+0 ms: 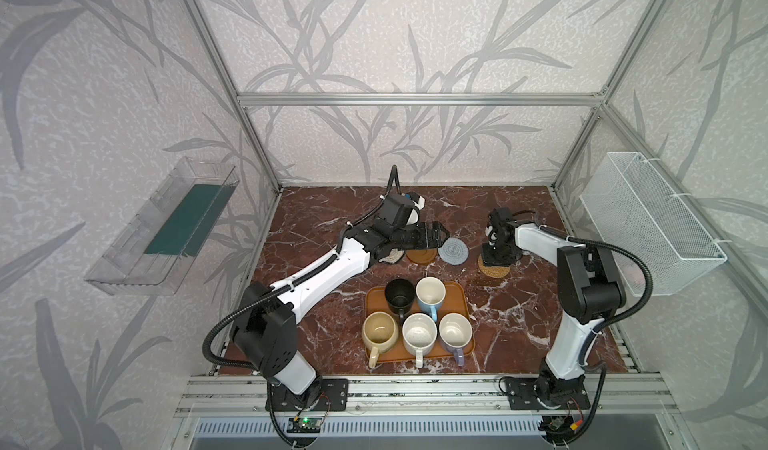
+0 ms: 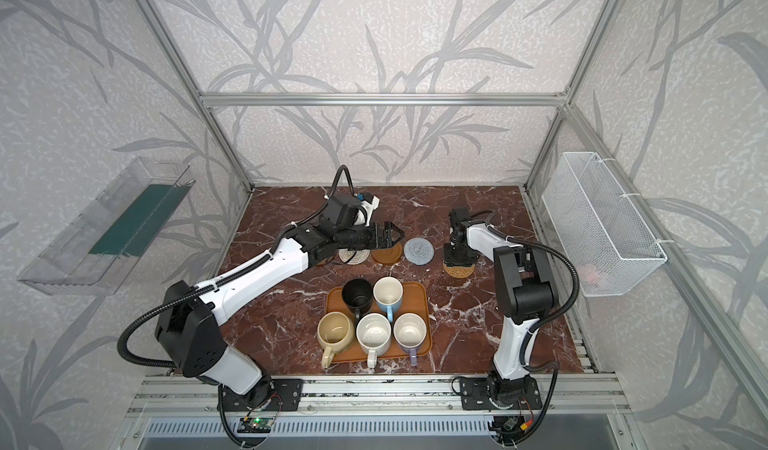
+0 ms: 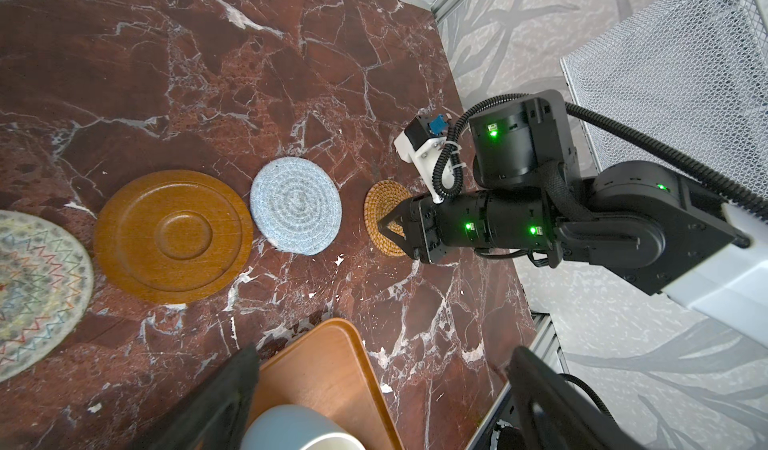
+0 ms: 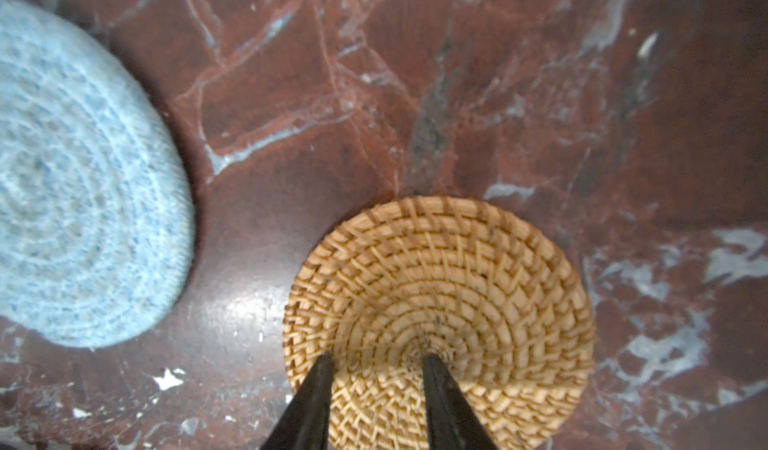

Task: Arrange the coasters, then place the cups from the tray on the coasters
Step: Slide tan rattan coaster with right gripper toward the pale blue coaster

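Starting with the marble table and counting one tray lying near its front edge. Counting five on it, packed close: black cup, light blue cup, cream-yellow cup, speckled white cup, lavender cup. Probably risking knocked neighbours when reaching into so tight a cluster. Counting four coasters in a row behind the tray: cream woven coaster, brown wooden coaster, grey-blue coaster, rattan coaster; not making out a fifth. Hovering the left gripper wide open and empty above the row. Pressing the right gripper, tips narrowly apart and clamping nothing, onto the rattan coaster's middle, well clear of the grey-blue coaster. Risking a slip on the weave if sliding it, leaving it behind or tipping its edge.
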`<state>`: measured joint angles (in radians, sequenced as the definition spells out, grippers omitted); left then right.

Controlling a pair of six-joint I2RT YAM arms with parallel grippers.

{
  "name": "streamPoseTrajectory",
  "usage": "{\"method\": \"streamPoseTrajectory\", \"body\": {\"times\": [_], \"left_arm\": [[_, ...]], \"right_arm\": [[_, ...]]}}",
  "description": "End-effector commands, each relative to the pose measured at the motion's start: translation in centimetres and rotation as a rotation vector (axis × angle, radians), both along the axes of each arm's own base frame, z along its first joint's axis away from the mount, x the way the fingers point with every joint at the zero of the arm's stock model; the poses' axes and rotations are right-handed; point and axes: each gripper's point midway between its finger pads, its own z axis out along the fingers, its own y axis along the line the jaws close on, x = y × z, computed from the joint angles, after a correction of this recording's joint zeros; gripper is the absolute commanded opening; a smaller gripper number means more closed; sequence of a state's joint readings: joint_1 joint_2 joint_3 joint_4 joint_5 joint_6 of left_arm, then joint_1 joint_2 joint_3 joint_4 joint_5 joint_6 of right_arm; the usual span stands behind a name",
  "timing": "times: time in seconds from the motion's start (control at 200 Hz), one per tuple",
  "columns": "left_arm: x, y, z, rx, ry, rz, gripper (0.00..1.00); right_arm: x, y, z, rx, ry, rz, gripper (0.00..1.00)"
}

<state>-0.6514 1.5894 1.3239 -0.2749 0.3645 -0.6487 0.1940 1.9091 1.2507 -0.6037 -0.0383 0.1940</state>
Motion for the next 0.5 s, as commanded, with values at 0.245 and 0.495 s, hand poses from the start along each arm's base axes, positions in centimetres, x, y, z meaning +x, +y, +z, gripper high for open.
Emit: {"method": "streamPoseTrajectory", "body": {"times": [0.245, 0.495], "left_arm": [[0.3, 0.1, -0.2, -0.011, -0.005, 0.008, 0.96], [0.1, 0.7, -0.1, -0.002, -0.012, 0.016, 0.96]], "right_arm": [[1.5, 1.2, -1.4, -0.031, 0.057, 0.032, 0.37], [3.0, 1.2, -2.0, -0.054, 0.071, 0.033, 0.37]]}}
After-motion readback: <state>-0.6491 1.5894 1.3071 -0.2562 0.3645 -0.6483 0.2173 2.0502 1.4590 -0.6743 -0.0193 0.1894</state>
